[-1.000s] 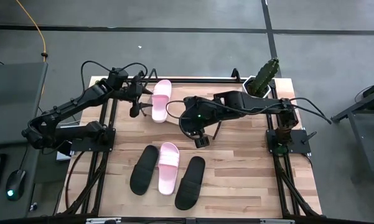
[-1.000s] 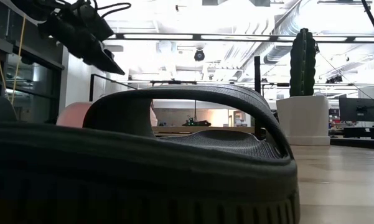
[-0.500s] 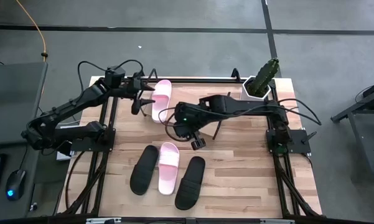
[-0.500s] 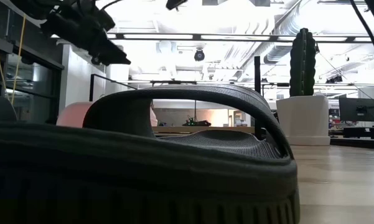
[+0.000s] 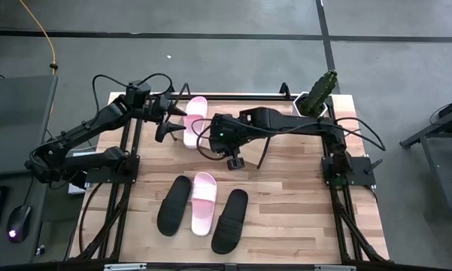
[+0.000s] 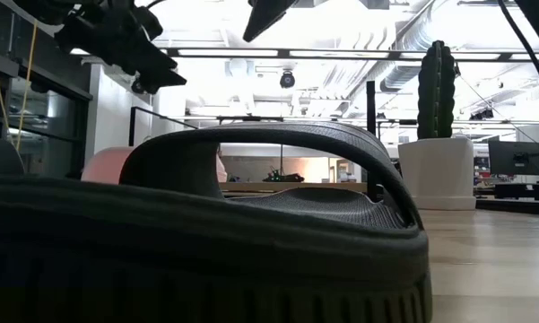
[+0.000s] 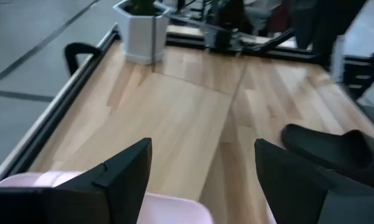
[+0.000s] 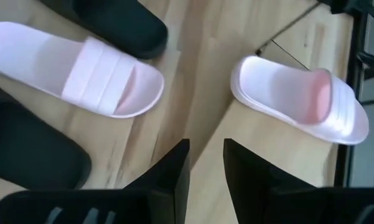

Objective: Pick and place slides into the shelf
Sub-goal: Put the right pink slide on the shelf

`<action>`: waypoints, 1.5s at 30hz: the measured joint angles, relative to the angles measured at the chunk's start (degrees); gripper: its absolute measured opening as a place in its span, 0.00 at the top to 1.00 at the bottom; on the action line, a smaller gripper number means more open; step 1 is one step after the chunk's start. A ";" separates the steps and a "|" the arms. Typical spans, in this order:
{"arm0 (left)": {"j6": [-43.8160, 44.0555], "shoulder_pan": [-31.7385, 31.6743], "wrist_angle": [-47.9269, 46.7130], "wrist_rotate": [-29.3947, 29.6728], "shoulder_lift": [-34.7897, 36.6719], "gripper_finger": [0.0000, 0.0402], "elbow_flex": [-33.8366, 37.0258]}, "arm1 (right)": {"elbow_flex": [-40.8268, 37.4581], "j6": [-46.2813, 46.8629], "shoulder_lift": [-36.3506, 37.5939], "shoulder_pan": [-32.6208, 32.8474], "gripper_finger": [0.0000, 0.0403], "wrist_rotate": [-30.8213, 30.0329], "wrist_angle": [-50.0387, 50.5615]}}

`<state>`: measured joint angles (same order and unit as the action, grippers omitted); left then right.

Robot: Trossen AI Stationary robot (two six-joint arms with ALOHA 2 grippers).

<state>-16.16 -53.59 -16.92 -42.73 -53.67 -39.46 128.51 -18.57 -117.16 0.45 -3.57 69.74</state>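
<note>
Three slides lie sole-down side by side near the table's near edge: a black one [image 5: 174, 205], a pale pink one [image 5: 204, 202] and a second black one [image 5: 229, 220]. That last black slide [image 6: 251, 224] fills the low view. The other pink slide [image 5: 194, 120] lies flat on the shelf's pale board [image 8: 280, 149] at the far left. My left gripper [image 5: 168, 123] hangs open well above this slide's left side [image 7: 174, 208] without touching it. My right gripper [image 5: 237, 160] hovers over mid-table between the two groups, its fingers [image 8: 206, 155] a little apart and empty.
A cactus in a white pot [image 5: 313, 102] stands at the far right corner of the table. Black frame rails run along the table's left and right sides, and cables trail from both arms. Bare wood [image 5: 301, 196] shows right of the slides.
My right gripper has swung toward the table's far left, closer to the pink slide on the shelf, and now shows at the top of the low view. My left gripper has risen slightly above that slide. The slides have not moved.
</note>
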 joint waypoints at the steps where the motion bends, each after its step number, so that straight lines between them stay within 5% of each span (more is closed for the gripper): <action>1: -0.01 0.00 -0.03 1.06 0.00 0.34 0.00 | 0.00 0.56 0.00 -0.24 0.78 -0.55 0.30; 13: -0.59 1.18 1.17 5.26 -2.26 0.34 1.01 | 0.00 2.67 -0.24 -2.04 0.78 -2.10 1.23; 18: -2.70 6.58 8.00 15.61 -6.64 0.34 0.72 | 0.00 2.42 -0.24 -1.97 0.78 -2.04 0.19; 25: -8.49 14.90 1.53 36.46 -11.19 0.34 -6.59 | 0.00 2.27 -0.24 -1.95 0.78 -1.76 0.05; 36: -16.84 17.54 -6.74 40.17 -20.74 0.34 -16.05 | 0.00 3.05 -0.24 -1.89 0.78 -1.76 3.83; 45: -16.58 17.60 -6.62 39.33 -28.50 0.34 -16.87 | 0.00 3.09 -0.07 -1.16 0.78 -1.97 8.32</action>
<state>-32.75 -35.99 -23.54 -3.40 -82.17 -56.34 128.51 -15.49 -117.23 -0.70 -5.54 78.06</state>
